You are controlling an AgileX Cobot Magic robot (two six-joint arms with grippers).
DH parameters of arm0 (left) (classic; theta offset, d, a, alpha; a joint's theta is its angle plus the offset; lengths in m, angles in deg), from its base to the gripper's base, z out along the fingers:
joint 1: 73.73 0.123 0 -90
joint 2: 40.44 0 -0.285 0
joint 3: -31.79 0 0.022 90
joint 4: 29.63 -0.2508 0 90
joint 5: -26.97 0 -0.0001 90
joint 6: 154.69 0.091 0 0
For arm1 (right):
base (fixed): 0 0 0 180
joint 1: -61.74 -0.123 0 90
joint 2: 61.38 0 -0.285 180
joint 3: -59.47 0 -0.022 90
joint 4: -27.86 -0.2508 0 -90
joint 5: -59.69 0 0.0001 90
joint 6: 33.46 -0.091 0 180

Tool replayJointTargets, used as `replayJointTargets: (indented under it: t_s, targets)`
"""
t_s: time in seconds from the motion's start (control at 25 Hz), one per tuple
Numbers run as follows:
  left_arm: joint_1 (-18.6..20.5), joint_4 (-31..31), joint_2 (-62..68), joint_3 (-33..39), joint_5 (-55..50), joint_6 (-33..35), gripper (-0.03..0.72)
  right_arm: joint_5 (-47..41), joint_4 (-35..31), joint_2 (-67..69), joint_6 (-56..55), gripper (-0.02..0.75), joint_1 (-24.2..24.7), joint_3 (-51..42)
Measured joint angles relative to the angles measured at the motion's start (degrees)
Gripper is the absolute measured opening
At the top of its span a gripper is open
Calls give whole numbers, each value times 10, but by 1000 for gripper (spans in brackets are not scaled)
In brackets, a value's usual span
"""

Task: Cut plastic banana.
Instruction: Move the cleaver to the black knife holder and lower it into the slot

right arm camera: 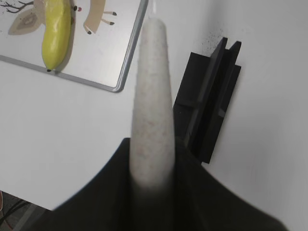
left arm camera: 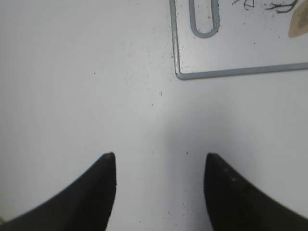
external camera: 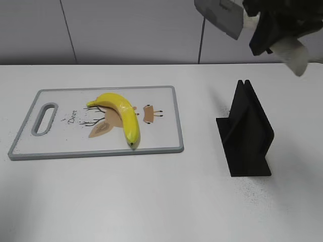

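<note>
A yellow plastic banana (external camera: 120, 114) lies on a white cutting board (external camera: 166, 141) with a grey rim at the table's left; it also shows in the right wrist view (right arm camera: 55, 33). My right gripper (external camera: 272, 30) is high at the top right, shut on a knife's pale handle (right arm camera: 151, 96); the grey blade (external camera: 219, 15) points left. It hangs above the black knife stand (external camera: 247, 133), well to the right of the banana. My left gripper (left arm camera: 159, 161) is open and empty over bare table, near the board's handle corner (left arm camera: 204, 19). It is out of the exterior view.
The black knife stand (right arm camera: 211, 101) stands upright right of the board. The cutting board has a slot handle (external camera: 44, 118) at its left end and a deer drawing under the banana. The table is white with small dark specks.
</note>
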Motion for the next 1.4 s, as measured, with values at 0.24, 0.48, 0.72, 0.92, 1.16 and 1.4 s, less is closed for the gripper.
replayJointTargets:
  t_s: [0.24,0.48,0.72,0.92,1.16,1.4]
  targets:
    - [0,0,-140,124,24,0,563,43,3,-65,-11,187,0,-115]
    - [0,0,-281,244,29,0,563,104,13,-101,-34,186,0,-211]
    - [0,1,-413,313,32,-1,563,137,37,-125,-60,186,0,-265]
    - [0,11,-508,322,53,-2,563,150,41,-163,-69,186,0,-295]
    - [0,18,-586,332,68,-1,563,156,43,-202,-96,186,0,-321]
    - [0,31,-638,332,70,7,563,161,44,-202,-139,186,0,-334]
